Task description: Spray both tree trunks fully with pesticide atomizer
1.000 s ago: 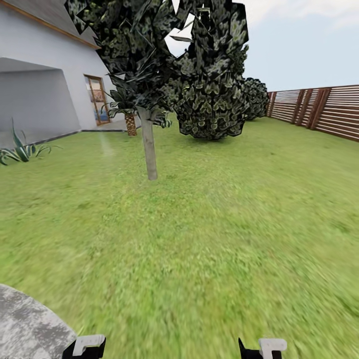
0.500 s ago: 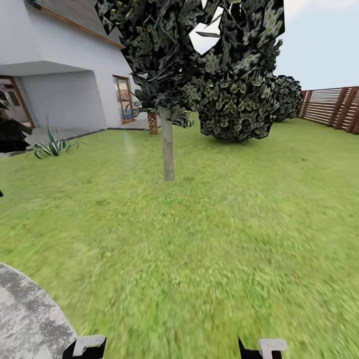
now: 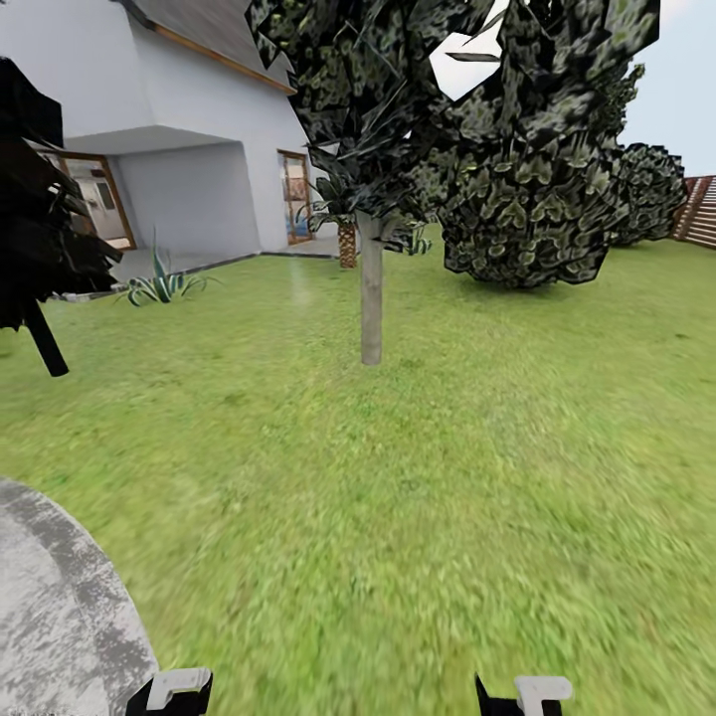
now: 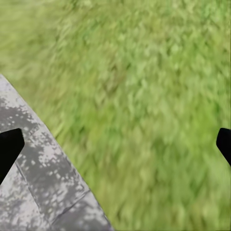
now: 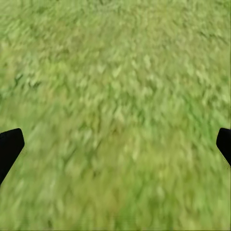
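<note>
1. Left gripper (image 4: 115, 144) hangs low with its fingers spread wide and nothing between them, over the lawn (image 3: 398, 517) where it meets grey paving (image 3: 50, 617)
2. Right gripper (image 5: 115, 144) likewise has its fingers wide apart and empty, above bare grass
3. A tree (image 3: 418, 99) with a pale, smooth tree trunk (image 3: 371, 298) stands upright well ahead of both grippers, roughly between them
4. Beyond it: a white house (image 3: 179, 129), dark bushes (image 3: 537, 219), and a brown slatted fence (image 3: 701, 211) far right of the right gripper
</note>
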`<state>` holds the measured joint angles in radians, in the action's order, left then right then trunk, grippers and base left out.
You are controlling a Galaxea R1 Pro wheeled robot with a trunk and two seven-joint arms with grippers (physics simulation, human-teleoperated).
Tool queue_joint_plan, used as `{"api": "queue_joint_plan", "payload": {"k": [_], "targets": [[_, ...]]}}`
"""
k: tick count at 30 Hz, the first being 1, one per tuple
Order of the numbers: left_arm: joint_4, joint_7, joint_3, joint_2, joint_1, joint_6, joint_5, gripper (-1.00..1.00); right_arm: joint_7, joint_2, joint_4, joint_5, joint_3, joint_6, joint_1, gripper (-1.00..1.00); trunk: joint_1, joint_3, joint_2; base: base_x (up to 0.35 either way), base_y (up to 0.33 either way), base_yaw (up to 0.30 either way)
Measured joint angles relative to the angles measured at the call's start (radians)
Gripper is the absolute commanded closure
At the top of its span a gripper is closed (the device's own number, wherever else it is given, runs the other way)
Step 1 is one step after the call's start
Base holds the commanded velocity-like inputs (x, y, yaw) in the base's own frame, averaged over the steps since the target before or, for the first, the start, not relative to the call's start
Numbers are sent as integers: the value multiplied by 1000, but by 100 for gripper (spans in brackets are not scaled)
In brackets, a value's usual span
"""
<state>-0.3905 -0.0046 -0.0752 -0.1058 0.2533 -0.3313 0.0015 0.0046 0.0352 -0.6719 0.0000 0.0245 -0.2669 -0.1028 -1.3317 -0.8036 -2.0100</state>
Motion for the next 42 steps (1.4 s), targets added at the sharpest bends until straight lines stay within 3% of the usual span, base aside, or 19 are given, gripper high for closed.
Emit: {"api": "queue_joint_plan", "payload": {"k": [8, 42], "targets": [[0, 0, 0, 0, 0, 0, 0, -100, 0, 0, 0, 0, 0, 0, 0, -100, 0, 0, 0, 203, -203, 279], [-1, 3, 0, 0, 0, 0, 2, -100, 0, 0, 0, 0, 0, 0, 0, -100, 0, 0, 0, 42, -270, 279]]}}
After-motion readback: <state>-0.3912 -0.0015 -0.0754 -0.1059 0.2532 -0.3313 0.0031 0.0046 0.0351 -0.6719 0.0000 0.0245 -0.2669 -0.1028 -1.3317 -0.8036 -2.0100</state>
